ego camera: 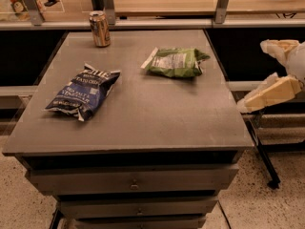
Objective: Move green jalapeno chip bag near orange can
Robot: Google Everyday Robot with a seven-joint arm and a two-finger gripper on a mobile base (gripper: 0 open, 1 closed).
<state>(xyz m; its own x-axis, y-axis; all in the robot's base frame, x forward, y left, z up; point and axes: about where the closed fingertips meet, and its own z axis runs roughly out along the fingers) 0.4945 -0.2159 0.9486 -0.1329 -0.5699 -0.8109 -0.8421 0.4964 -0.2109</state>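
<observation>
Well right of table (157, 113), claw (255, 75) agape

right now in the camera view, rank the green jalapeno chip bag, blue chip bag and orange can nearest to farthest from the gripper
1. green jalapeno chip bag, right half of the table, nearest the gripper, open off the right edge.
2. blue chip bag, left middle, and orange can, back left corner: too close to call.

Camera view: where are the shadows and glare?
Camera view: tabletop evenly, dimly lit, no strong glare; green jalapeno chip bag casts a soft shadow on its near side; orange can catches faint highlights; the gripper, open beyond the table's right edge, looks brightly lit.
</observation>
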